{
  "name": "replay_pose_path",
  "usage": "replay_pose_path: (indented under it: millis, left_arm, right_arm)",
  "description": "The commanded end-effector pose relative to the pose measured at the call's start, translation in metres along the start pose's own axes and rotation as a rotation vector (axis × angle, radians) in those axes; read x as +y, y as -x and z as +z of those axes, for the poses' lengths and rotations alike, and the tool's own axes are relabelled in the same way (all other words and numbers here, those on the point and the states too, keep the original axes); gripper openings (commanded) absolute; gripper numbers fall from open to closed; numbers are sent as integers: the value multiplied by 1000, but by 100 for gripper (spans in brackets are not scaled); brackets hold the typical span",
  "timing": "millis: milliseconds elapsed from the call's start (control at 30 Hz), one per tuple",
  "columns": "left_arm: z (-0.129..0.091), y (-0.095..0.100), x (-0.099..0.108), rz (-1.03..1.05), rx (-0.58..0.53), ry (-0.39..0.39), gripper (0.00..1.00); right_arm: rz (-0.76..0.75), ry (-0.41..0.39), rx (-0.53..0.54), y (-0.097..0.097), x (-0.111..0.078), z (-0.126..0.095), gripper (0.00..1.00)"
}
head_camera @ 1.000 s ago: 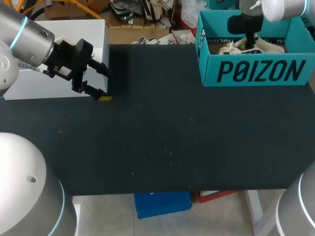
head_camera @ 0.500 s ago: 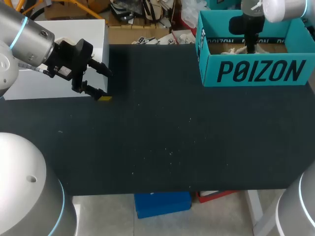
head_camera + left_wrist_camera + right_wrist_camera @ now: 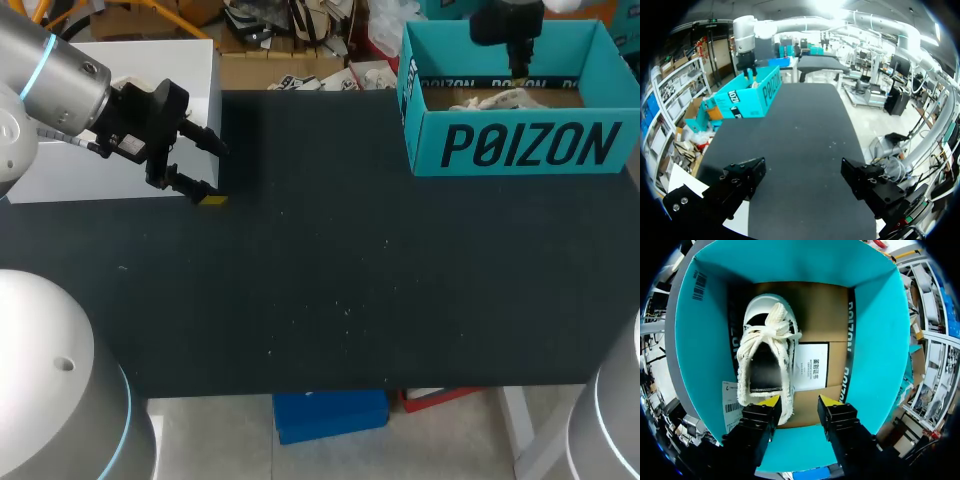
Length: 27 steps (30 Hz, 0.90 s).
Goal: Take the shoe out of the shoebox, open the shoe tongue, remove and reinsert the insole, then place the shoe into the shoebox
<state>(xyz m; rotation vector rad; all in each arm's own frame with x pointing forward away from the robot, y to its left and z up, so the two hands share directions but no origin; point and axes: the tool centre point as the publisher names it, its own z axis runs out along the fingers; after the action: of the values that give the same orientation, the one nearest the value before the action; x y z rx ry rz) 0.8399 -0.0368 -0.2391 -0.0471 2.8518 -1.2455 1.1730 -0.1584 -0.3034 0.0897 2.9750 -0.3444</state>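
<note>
The teal shoebox (image 3: 520, 146) stands open-topped at the far right corner of the dark surface (image 3: 330, 260). Its right wall is close to the surface's right edge and its back wall close to the far edge.

The shoe (image 3: 767, 360), white with frayed trim and white laces, lies inside the shoebox on its sole with the opening facing up. It sits alongside one wall. On its other side is a strip of the cardboard floor with a white paper sheet (image 3: 810, 366), reaching to the opposite wall.

The right claw (image 3: 800, 402) hangs above the shoebox, over the heel end of the shoe, pointing straight down. Its fingers are moderately apart and hold nothing. One yellow tip is over the shoe's heel rim and the other over the cardboard beside it. All four shoebox walls stand away from the fingers.

The left claw (image 3: 208, 168) is well apart from the shoebox, over the right end of the white box at the surface's far left. Its fingers are spread wide with nothing between them.

A broad stretch of surface runs from the shoebox's front wall to the near edge, and from its left wall across to the left claw.
</note>
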Motion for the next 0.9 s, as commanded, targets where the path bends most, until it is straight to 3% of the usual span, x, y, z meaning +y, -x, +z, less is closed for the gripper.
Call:
replay_pose_path:
  millis: [33, 600, 700, 900]
  left_arm:
    - [0, -1, 0, -1, 0, 5, 100]
    - [0, -1, 0, -1, 0, 5, 100]
    - [0, -1, 0, -1, 0, 5, 100]
    - [0, -1, 0, -1, 0, 5, 100]
  right_arm:
    - [12, -19, -37, -27, 4, -40, 45]
    - [118, -69, -150, -104, 32, -129, 46]
    - [132, -63, -166, -119, 42, -140, 43]
    - [116, -30, -162, -155, 71, -149, 48]
